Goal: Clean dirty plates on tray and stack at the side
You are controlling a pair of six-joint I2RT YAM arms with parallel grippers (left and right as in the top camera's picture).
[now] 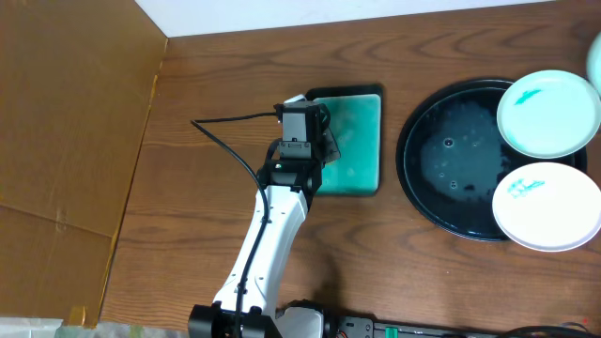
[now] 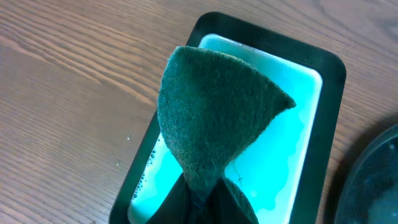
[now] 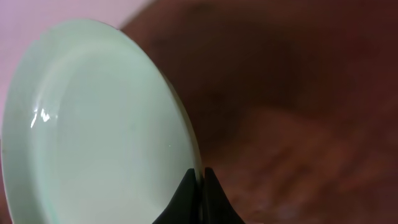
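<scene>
The black round tray (image 1: 451, 160) lies at the right of the table. A mint-green plate (image 1: 547, 113) with a teal smear rests on its upper right part. A white plate (image 1: 545, 207) with a teal smear rests on its lower right rim. My left gripper (image 2: 202, 186) is shut on a dark green sponge (image 2: 217, 118) and holds it above the small teal-lined sponge tray (image 2: 311, 106). My right gripper (image 3: 200, 177) is shut on the rim of a second mint-green plate (image 3: 99, 124), tilted on edge above the table. Only a sliver of this plate (image 1: 595, 56) shows at the overhead view's right edge.
The sponge tray (image 1: 362, 141) holds teal liquid with bubbles along its left edge. The black tray's rim (image 2: 373, 180) shows at the lower right of the left wrist view. A cardboard panel (image 1: 66, 122) covers the left side. A black cable (image 1: 230, 141) runs along the left arm.
</scene>
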